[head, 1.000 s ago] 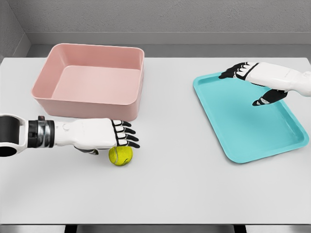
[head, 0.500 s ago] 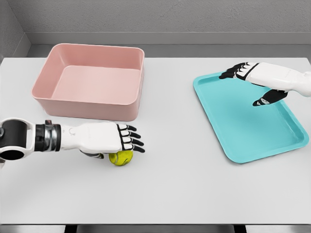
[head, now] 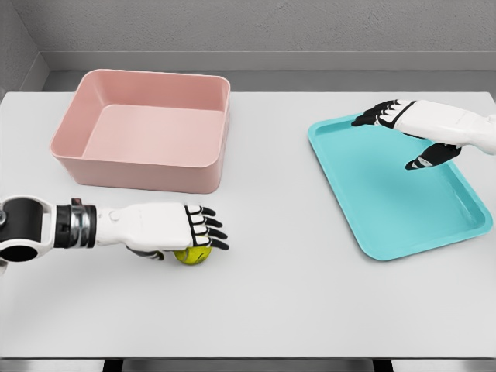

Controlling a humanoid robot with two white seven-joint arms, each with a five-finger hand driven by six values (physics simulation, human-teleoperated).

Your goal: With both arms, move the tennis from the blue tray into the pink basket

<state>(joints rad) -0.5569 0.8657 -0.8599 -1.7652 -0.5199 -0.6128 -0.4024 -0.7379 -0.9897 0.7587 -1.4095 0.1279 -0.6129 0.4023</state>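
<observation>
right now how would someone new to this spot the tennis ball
Start at the pink basket on the table's left. Just in front of it the left hand lies over the tennis ball, on the bare tabletop. It is the only small yellow-green round thing.

Simulated tabletop test scene, not a furnished room. A plain white table (head: 310, 310) with a flat, unmarked surface stands against a grey textured wall (head: 256, 23). The smooth rendered shading marks it as a simulator's workspace. The only furnishings are a pink basket (head: 147, 132) and a blue tray (head: 395, 194), well apart on the table.
</observation>
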